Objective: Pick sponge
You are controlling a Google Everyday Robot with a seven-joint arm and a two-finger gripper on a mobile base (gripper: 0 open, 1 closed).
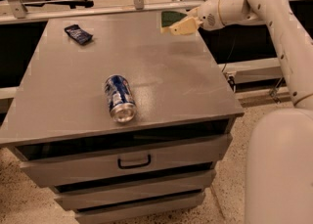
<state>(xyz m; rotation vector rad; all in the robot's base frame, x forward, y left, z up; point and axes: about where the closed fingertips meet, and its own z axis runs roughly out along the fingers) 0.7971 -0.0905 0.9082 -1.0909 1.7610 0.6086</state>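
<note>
The sponge (pixel 171 21), dark green on top with pale yellow foam below, is at the far right of the grey cabinet top (pixel 176 81), tilted and lifted a little off the surface. My gripper (pixel 189 24) reaches in from the right on the white arm and is shut on the sponge's right end.
A blue and silver can (pixel 119 98) lies on its side near the middle front of the top. A small dark blue flat packet (pixel 78 33) lies at the far left. Drawers with a handle (pixel 134 161) are below. My white base (pixel 281 169) stands at the right.
</note>
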